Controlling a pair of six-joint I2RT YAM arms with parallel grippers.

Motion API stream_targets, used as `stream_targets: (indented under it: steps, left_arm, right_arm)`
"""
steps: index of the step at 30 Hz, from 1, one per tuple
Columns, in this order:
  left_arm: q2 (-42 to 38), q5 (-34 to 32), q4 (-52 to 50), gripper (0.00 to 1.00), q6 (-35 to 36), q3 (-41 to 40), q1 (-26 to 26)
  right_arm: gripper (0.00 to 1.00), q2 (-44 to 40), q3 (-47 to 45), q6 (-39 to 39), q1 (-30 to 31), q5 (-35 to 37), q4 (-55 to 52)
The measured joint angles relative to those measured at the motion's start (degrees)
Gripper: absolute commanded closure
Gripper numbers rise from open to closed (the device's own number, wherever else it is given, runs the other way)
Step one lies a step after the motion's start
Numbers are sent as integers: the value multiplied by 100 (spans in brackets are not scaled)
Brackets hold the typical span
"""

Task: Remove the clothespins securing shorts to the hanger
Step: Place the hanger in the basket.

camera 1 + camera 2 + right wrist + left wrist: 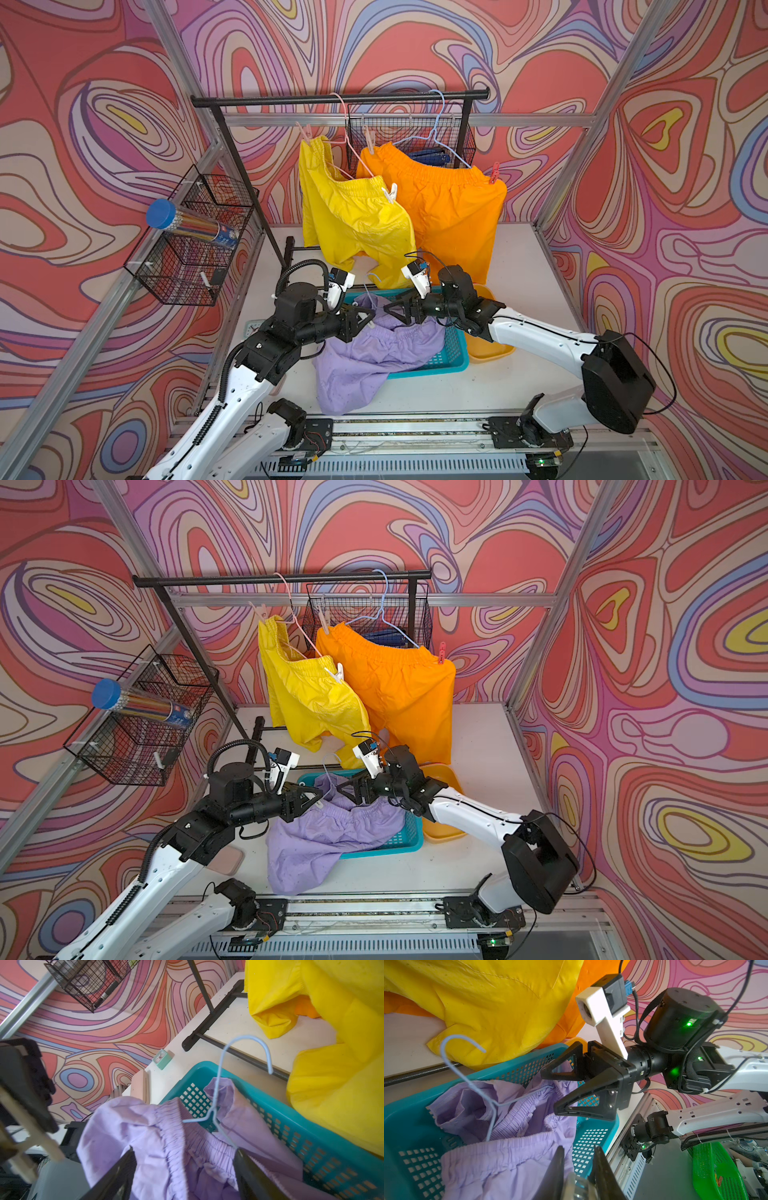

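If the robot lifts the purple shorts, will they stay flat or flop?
Probably flop: the lilac shorts already lie crumpled, spilling over the rim of the teal basket. Likely light, since the fabric looks thin. The wire hanger tangled in them might come along.

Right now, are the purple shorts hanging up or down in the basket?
Down. The purple shorts lie crumpled in the basket, spilling over its edge.

Yellow shorts (353, 216) and orange shorts (453, 208) hang on a pink hanger (346, 120) and a blue hanger (442, 110), waistbands clipped by a pink pin (304, 134), white pin (390, 193), beige pin (369, 143) and red pin (494, 173). Lilac shorts (365, 361) spill crumpled over a basket (432, 368) rim, a pale hanger (494, 1113) tucked into the waistband; the left gripper (368, 318) pinches a whitish pin (576, 1185).
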Motion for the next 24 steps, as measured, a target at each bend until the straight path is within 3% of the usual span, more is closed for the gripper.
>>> stream_targets:
  steps: [7, 11, 17, 24]
  left_arm:
    - [229, -55, 46, 100, 9, 59, -116]
    - [627, -164, 33, 100, 107, 321, -520]
    - [1580, -531, 68, 100, 393, 1019, -1558]
    - [2804, -658, 428, 100, 411, 1499, -1943]
  right_arm:
    - [22, -254, 55, -133, -2, 177, -446]
    - [22, -518, 66, -232, -55, 673, -802]
    - [15, -1744, -297, -448, -295, 2186, -1244]
    - [14, -2817, -286, -730, -459, 3991, -2079]
